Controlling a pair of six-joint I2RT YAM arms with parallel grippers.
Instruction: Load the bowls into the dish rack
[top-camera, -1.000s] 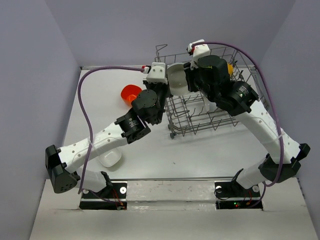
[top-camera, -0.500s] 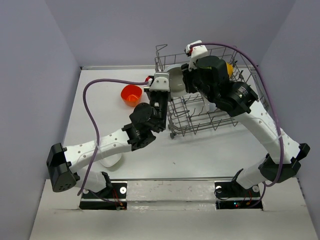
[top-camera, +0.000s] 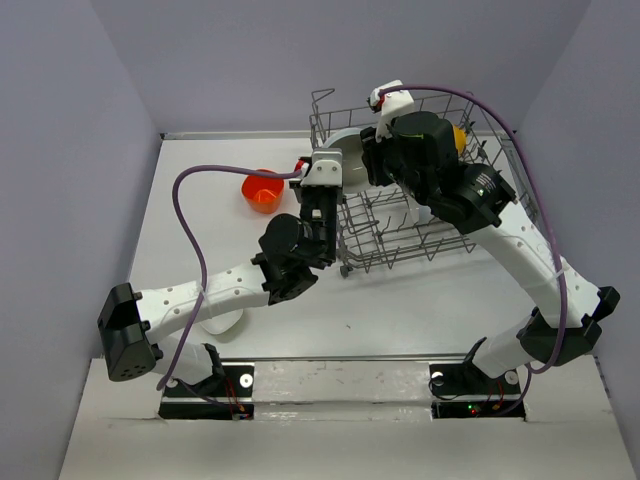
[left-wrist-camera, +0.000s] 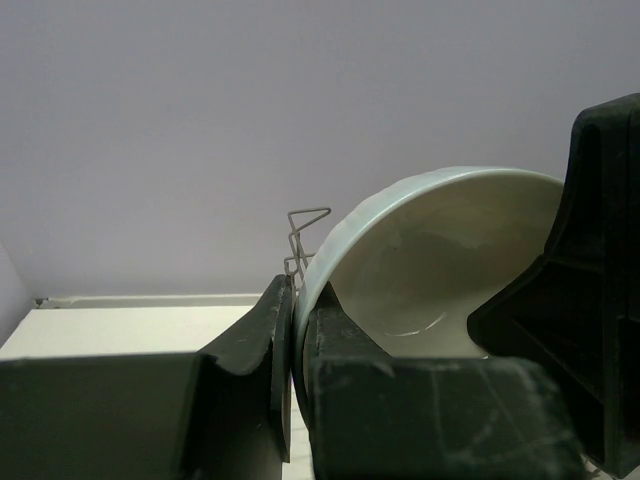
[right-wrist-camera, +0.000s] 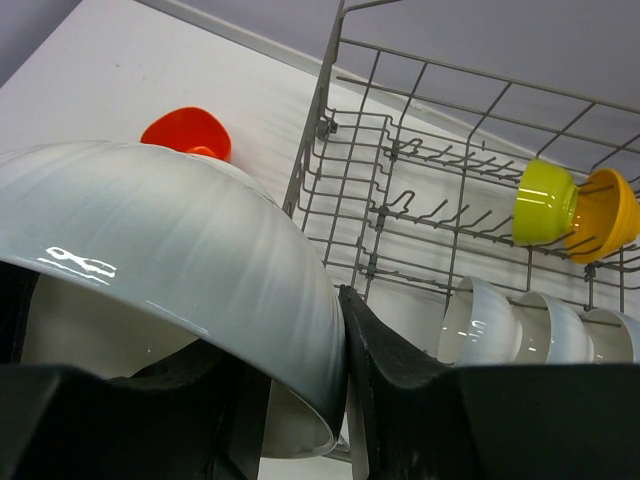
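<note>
From above, the white bowl (top-camera: 350, 160) stands on edge at the top of the dish rack's (top-camera: 440, 235) left wall, caught between both arms. The left gripper (top-camera: 330, 165) is on its left side and the right gripper (top-camera: 368, 158) on its right. A red-orange bowl (top-camera: 263, 190) sits on the table (top-camera: 400, 310) just left of the left wrist. A second white bowl (top-camera: 222, 318) lies under the left forearm. Bare tabletop shows between the rack and the arm bases.

At the left wrist, the fingers (left-wrist-camera: 250, 340) are almost closed and pinch the bowl's thin rim. The bowl's hollow faces right, where the other gripper's black body meets it.

At the right wrist, the jaws stand part-way apart with the bowl's wall between them, and the outer finger (right-wrist-camera: 400, 390) is against its glossy outside (a second hold). Beyond, a lime green bowl (right-wrist-camera: 545, 203) and an orange-yellow bowl (right-wrist-camera: 605, 212) sit at the rack's far wall. The racked white bowls (right-wrist-camera: 510, 322) stand lower right, with rows of bare prongs between.
</note>
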